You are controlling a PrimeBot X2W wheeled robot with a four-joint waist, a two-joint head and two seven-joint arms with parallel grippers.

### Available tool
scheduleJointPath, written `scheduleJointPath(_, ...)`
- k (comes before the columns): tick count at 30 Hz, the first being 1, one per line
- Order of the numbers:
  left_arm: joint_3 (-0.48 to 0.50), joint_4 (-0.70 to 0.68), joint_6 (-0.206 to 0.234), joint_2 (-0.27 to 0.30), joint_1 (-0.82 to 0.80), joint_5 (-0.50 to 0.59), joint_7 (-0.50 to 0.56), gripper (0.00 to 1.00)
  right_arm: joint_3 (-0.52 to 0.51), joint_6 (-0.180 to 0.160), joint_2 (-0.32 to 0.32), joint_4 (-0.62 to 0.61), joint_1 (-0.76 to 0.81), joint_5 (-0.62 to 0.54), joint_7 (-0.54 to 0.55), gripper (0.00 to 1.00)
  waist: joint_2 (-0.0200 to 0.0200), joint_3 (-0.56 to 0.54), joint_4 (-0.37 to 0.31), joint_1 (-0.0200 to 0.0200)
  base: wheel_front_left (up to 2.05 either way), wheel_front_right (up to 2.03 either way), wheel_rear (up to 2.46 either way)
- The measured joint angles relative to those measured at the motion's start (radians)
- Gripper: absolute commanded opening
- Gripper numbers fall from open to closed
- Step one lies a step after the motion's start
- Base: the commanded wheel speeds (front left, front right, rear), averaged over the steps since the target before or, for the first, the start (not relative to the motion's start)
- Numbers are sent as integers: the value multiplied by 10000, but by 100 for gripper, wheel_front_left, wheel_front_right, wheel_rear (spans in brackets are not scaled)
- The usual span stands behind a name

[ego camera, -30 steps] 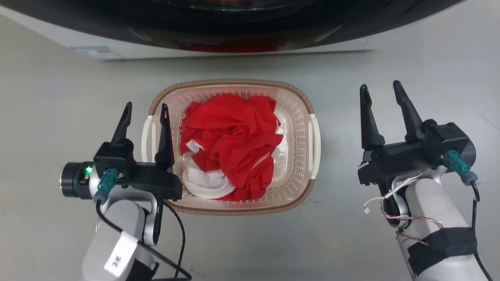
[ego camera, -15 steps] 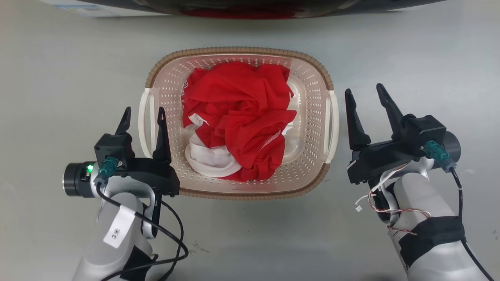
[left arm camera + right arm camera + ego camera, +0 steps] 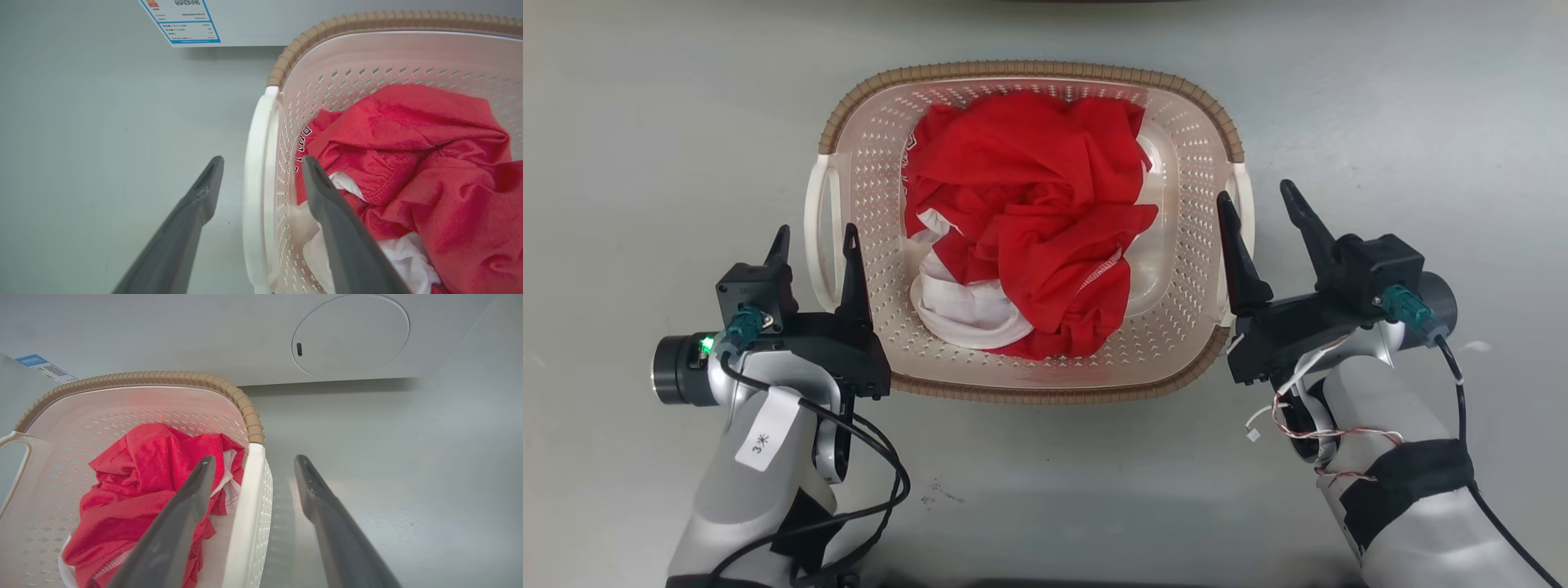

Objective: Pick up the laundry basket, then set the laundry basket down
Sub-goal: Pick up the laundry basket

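The laundry basket [image 3: 1029, 69], pale pink with a brown rim, stands on the grey floor and holds red and white clothes [image 3: 1021, 220]. My left gripper [image 3: 817, 235] is open, one finger outside the white left handle [image 3: 811, 214] and one inside the basket wall. The left wrist view shows that handle [image 3: 253, 183] between the fingers of the left gripper [image 3: 263, 160]. My right gripper [image 3: 1255, 194] is open astride the white right handle [image 3: 1246, 214]. In the right wrist view the right gripper [image 3: 255, 458] has the handle [image 3: 245, 506] between its fingers.
The washer's white front stands just beyond the basket, with a blue-edged label [image 3: 179, 20] and a round cover [image 3: 351, 335] low on it. Grey floor [image 3: 1421, 98] spreads on both sides and in front of the basket.
The camera has dipped, so the washer left the top of the head view and the basket looks larger. My right gripper moved left from open floor to straddle the right handle.
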Motion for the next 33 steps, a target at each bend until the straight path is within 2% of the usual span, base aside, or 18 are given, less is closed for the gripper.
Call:
scheduleJointPath(15, 0, 1373, -184, -19, -573, -123, 0, 100, 755, -504, -2, 727, -394, 640, 0, 100, -2, 445, 176, 0, 0, 0, 0)
scheduleJointPath(20, -205, 1781, -418, -27, -965, -125, 0, 100, 936, -591, -4, 1039, -591, 805, -2, 100, -2, 486, 187, -1, 0, 0, 0)
scheduleJointPath(33, -897, 2343, -612, -35, -1559, -612, 0, 100, 1381, -736, -10, 1615, -981, 1323, 0, 100, -2, 570, 155, 0, 0, 0, 0)
